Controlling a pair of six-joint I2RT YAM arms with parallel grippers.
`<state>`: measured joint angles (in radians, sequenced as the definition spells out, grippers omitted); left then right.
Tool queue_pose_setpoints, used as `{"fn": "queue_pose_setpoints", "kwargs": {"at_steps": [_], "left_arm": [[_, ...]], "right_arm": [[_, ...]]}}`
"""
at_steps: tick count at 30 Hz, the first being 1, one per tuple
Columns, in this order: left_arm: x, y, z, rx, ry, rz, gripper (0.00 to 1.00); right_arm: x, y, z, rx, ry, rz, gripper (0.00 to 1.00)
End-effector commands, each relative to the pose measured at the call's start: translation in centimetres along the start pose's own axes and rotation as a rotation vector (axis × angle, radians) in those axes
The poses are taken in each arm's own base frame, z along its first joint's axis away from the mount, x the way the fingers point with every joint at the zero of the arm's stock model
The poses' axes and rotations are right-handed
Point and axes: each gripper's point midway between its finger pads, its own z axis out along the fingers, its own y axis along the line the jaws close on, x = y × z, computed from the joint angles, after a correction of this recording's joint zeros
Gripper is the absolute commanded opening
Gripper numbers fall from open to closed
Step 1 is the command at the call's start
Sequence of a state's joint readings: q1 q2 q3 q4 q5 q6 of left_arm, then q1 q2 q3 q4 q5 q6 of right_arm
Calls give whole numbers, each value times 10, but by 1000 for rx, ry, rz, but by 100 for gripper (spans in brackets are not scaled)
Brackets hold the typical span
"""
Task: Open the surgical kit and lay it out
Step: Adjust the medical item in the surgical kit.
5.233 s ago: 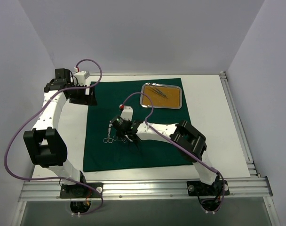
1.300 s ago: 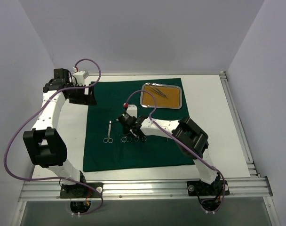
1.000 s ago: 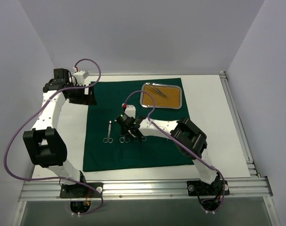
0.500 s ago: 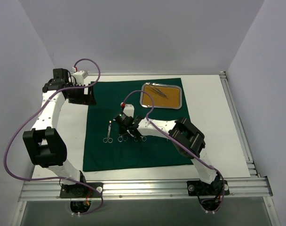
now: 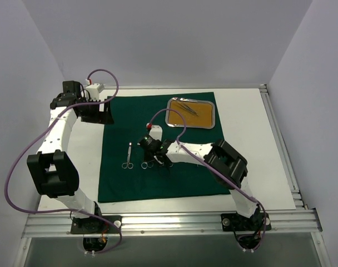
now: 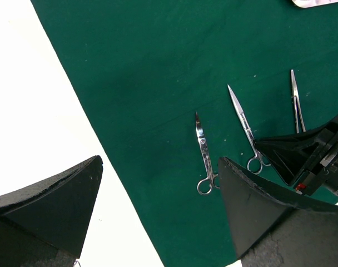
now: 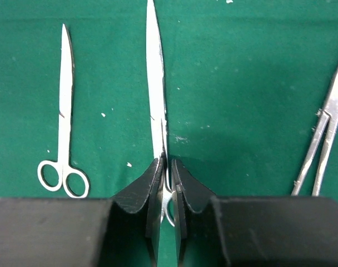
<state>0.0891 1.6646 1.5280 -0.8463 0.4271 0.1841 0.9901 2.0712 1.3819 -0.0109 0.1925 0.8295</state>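
Green drape [image 7: 241, 67]: right end effector [image 7: 166, 164] has shifted off the first scissors [image 7: 63, 111], now lying to its left, and clenches a second pair [image 7: 156, 83] flat on cloth, so layout advances; left end effector [image 6: 158, 167] released.

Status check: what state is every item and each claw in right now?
left claw: open, empty.
right claw: shut on middle scissors.
middle scissors: blades closed, pinched near the handles.
left scissors: blades closed, lying free on drape.
third instrument: lying free on drape.
drape: spread flat.
tray: uncovered, holds slim instruments.
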Motion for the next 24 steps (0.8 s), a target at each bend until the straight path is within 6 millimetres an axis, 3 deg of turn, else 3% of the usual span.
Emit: {"fn": "queue_pose_setpoints", "kwargs": {"at_steps": [1, 7, 9, 12, 17, 24], "left_arm": [[-9, -4, -10, 14, -45, 8, 94], [-9, -4, -12, 10, -46, 8, 94], [-9, -4, -12, 10, -45, 7, 94], [-10, -5, -12, 13, -48, 10, 94], [-9, -4, -12, 13, -47, 6, 94], [-10, -4, -14, 9, -50, 10, 94]], "right_arm": [[-6, -1, -23, 0, -3, -17, 9], [-10, 5, -25, -19, 4, -36, 17], [-17, 3, -31, -8, -22, -43, 13], [-22, -9, -34, 14, -34, -41, 0], [-2, -23, -24, 39, 25, -61, 0], [11, -37, -17, 73, 52, -69, 0]]}}
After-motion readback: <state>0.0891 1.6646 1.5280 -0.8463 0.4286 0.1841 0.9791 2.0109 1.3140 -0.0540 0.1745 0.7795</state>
